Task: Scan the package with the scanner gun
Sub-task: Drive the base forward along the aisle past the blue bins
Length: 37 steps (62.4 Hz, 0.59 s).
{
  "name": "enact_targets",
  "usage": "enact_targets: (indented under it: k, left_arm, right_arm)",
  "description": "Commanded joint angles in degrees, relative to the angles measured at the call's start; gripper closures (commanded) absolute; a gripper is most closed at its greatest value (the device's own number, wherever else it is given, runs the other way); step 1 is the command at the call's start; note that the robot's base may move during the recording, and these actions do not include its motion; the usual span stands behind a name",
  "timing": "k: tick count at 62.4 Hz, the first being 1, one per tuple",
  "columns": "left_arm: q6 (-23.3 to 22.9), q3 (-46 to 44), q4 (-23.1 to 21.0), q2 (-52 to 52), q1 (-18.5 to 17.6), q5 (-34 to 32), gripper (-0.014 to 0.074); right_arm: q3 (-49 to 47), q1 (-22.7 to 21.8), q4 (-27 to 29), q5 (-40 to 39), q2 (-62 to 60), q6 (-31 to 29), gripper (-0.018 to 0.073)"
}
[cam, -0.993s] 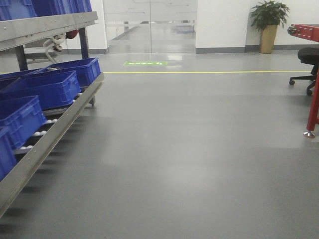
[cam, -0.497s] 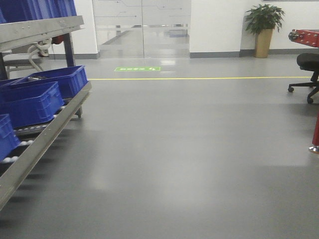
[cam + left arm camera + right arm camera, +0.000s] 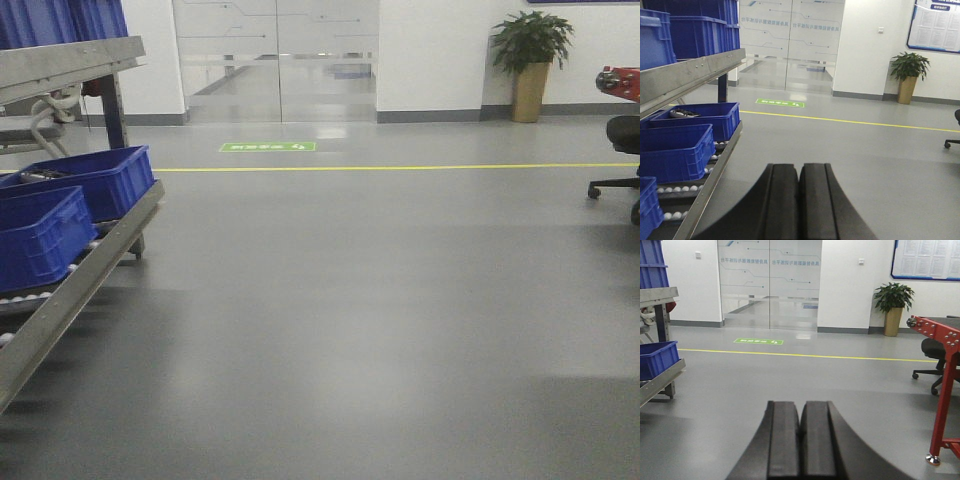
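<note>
floor point(image 3: 350, 300): grey and glossy, crossed by a yellow line point(image 3: 420, 167); a green floor sign point(image 3: 268, 147) lies just beyond the line, in front of frosted glass doors point(image 3: 275, 60).
rack point(image 3: 690, 72): metal roller rack on the left, with blue crates point(image 3: 675, 150) on its sloped lower level and more on top.
far crate point(image 3: 705, 117): a dark item point(image 3: 682, 113) lies inside, too small to identify.
left gripper point(image 3: 799, 171): fingers pressed flat together with nothing between them, pointing over the floor beside the rack.
right gripper point(image 3: 801, 410): fingers closed against each other, empty, aimed at open floor.
package: not visible in any view.
scanner gun: not identifiable in any view.
right side: red metal frame point(image 3: 945, 385) near, office chair point(image 3: 935, 352) behind it, potted plant point(image 3: 893, 307) against the wall.
</note>
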Motion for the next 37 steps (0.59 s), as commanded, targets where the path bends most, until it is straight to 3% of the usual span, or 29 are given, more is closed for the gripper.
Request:
enact_targets:
  k: [1, 37]
  left_arm:
    - [0.2, -0.1, 0.1, -0.2, 0.1, -1.3, 0.0707]
    - [0.2, -0.1, 0.1, -0.2, 0.0, -1.3, 0.0707]
  right_arm:
    - [0.0, 0.1, 0.0, -1.0, -0.1, 0.0, 0.0728]
    - [0.0, 0.5, 0.0, -1.0, -0.1, 0.0, 0.0728]
